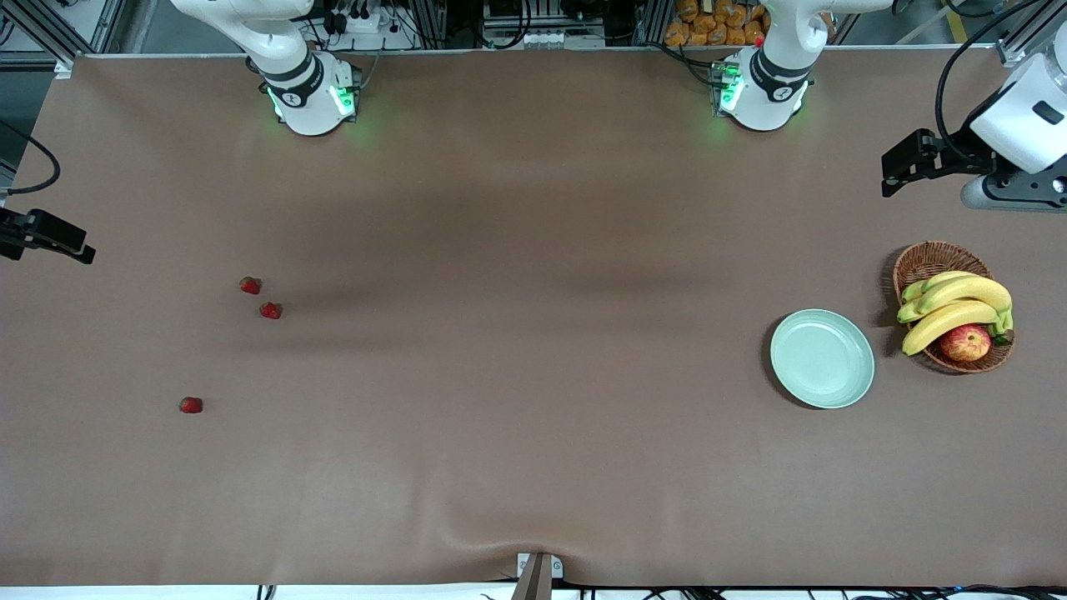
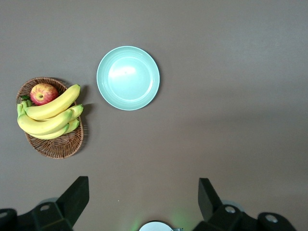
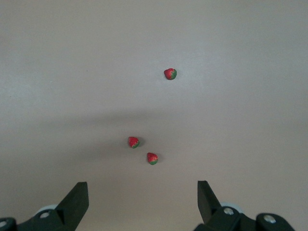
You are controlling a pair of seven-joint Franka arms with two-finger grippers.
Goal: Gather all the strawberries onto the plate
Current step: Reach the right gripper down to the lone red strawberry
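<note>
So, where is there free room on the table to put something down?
The wide middle between the strawberries and the plate is bare. It is crowded only at the left arm's end, where the plate lies beside the basket.

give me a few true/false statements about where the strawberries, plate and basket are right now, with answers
1. Three strawberries lie on the table toward the right arm's end. True.
2. One strawberry is already on the plate. False: the plate holds nothing.
3. The plate sits beside the basket of bananas and an apple. True.
4. The right tool grips a strawberry. False: it is open, above the strawberries.
5. The left tool is shut on the plate. False: it is open, above the table near the plate.
</note>
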